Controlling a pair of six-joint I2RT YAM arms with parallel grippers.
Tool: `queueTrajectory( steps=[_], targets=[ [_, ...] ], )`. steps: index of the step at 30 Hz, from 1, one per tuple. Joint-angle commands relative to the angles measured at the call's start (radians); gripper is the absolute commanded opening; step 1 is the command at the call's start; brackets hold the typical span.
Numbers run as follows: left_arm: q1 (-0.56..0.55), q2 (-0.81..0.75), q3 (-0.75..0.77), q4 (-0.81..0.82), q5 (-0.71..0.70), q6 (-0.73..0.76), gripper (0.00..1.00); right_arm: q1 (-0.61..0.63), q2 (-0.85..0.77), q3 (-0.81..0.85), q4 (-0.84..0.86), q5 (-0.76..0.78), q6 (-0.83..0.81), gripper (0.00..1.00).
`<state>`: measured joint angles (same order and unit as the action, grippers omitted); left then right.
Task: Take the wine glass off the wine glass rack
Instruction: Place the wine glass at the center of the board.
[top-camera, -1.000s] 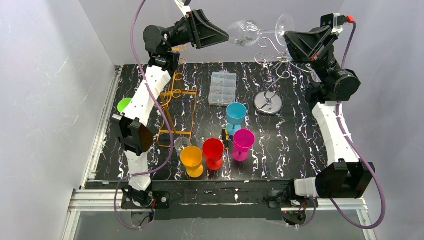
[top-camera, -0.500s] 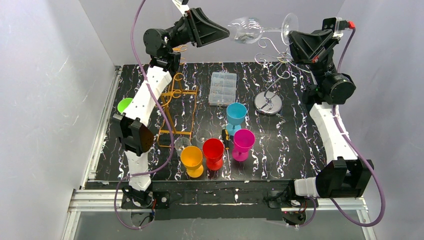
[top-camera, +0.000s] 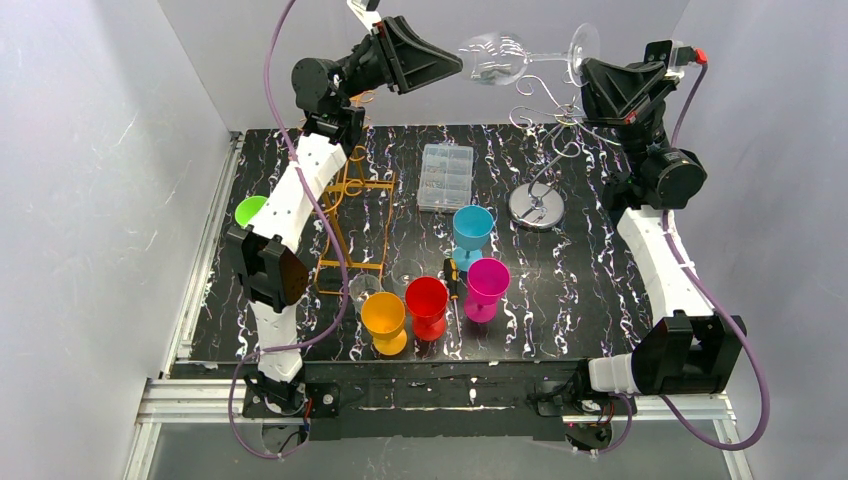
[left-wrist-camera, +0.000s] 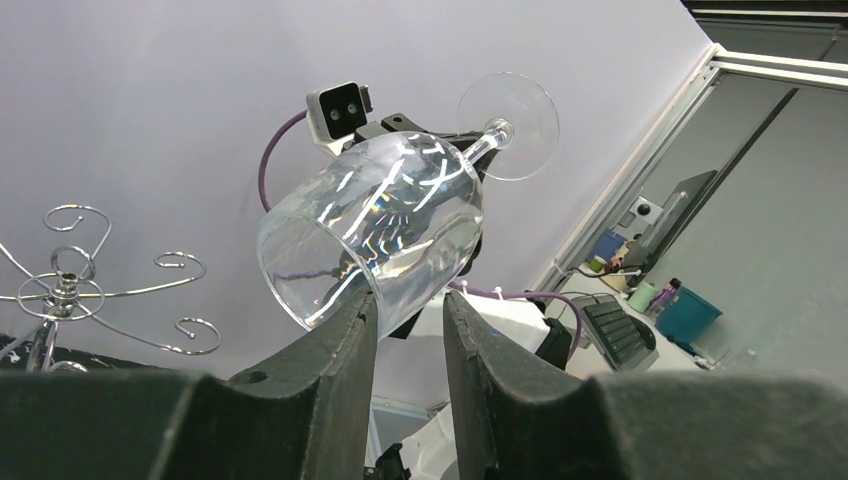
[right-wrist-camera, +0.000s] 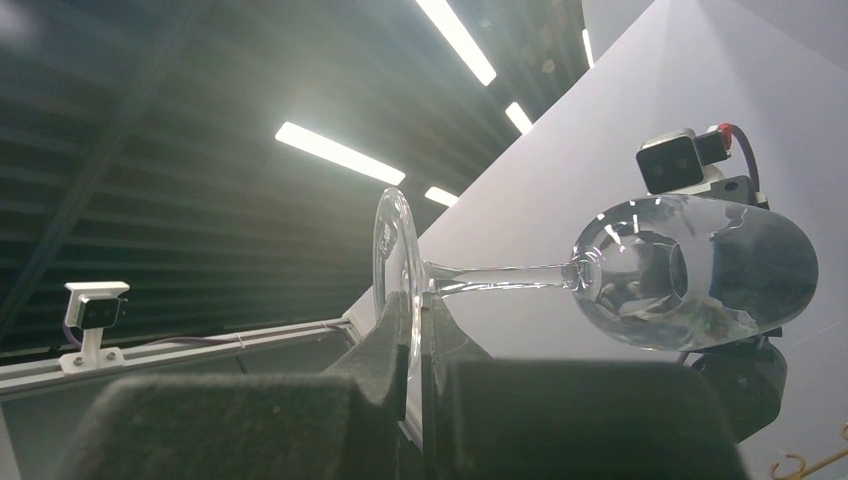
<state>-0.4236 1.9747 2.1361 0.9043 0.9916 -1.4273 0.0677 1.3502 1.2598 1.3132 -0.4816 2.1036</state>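
Both my arms climb from their bases at the near edge of the table (top-camera: 590, 285), past the coloured cups (top-camera: 428, 305). They bend at the elbow and reach up and back until the wrists face each other high over the far end.

My right gripper (top-camera: 583, 68) points left. Its jaws are clamped on the thin foot (right-wrist-camera: 393, 255) of the wine glass (top-camera: 497, 58), and the disc stands edge-on between the pads.

My left gripper (top-camera: 456, 68) points right, meeting the glass from the other end. Its jaws stand a narrow way apart, and the lower rim of the bowl (left-wrist-camera: 375, 235) dips into the gap between them. I cannot tell whether they are pressing on it.

The glass hangs in the air between my two grippers, lying on its side. Its long axis is level and runs left to right: the bowl's mouth points to my left, the stem (top-camera: 545, 57) runs right, and the foot is at the right end. It sits above the silver wine glass rack (top-camera: 545, 130), apart from the curled hooks.
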Motion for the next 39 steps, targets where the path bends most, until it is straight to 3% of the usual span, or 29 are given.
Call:
queueTrajectory(
  steps=[1, 8, 13, 19, 26, 30, 35, 39],
  targets=[
    [-0.082, -0.126, 0.022, 0.070, 0.050, 0.014, 0.29, 0.006, 0.041, 0.002, -0.120, -0.009, 0.396, 0.01],
    [-0.051, -0.265, -0.163, -0.237, -0.048, 0.263, 0.47, 0.009, 0.042, 0.091, -0.091, -0.034, 0.360, 0.01],
    [-0.012, -0.343, -0.287, -0.322, -0.149, 0.320, 0.60, 0.009, 0.045, 0.215, -0.137, -0.160, 0.218, 0.01],
    [0.033, -0.437, -0.394, -0.515, -0.241, 0.422, 0.67, 0.009, 0.000, 0.250, -0.271, -0.290, 0.009, 0.01],
    [0.057, -0.449, -0.404, -0.673, -0.321, 0.484, 0.70, 0.011, 0.008, 0.313, -0.256, -0.357, 0.006, 0.01],
    [0.058, -0.444, -0.356, -0.826, -0.398, 0.545, 0.71, 0.011, -0.029, 0.403, -0.553, -0.443, -0.307, 0.01],
    [0.058, -0.459, -0.271, -1.071, -0.487, 0.629, 0.71, 0.011, -0.079, 0.581, -1.261, -0.412, -0.967, 0.01],
    [0.058, -0.463, -0.221, -1.191, -0.488, 0.649, 0.70, 0.011, -0.115, 0.584, -1.439, -0.341, -1.174, 0.01]
  ],
)
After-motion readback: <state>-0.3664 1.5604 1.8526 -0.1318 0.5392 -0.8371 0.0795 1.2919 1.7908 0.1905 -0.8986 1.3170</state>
